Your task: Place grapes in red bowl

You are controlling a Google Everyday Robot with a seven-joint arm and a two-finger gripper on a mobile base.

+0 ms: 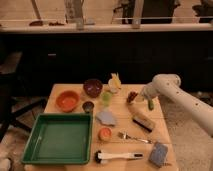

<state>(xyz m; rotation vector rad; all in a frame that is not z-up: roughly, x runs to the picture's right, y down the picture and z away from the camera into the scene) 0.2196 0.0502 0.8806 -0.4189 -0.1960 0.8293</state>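
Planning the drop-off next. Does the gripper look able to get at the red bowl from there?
Probably yes. The gripper holds the grapes up above the right of the table; the red bowl sits uncovered at the left, with only the low green cup and small dark cup between.

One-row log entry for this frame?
phase: lift | gripper: shut on grapes, right side of table | grapes: held above table | red bowl: left, no grapes inside
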